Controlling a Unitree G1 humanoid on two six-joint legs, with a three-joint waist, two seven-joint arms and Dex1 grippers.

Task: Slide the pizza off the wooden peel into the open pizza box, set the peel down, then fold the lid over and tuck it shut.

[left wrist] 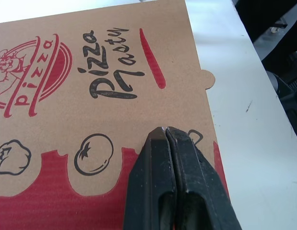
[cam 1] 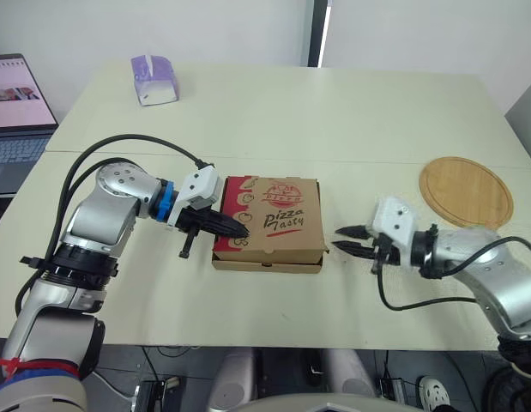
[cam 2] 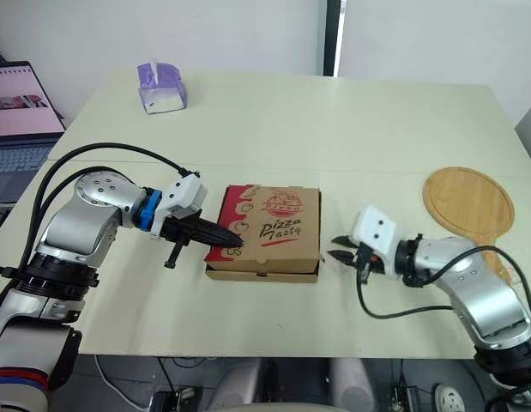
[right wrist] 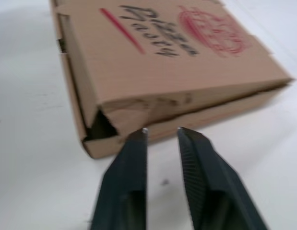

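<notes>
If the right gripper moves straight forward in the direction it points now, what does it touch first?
Most likely the near side wall of the closed pizza box, close to its slightly gaping corner. The right gripper is open, and only bare table lies between them.

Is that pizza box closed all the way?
Nearly shut. The pizza box has its lid folded flat, but the right wrist view shows a gap at one corner, so it is not fully tucked.
</notes>
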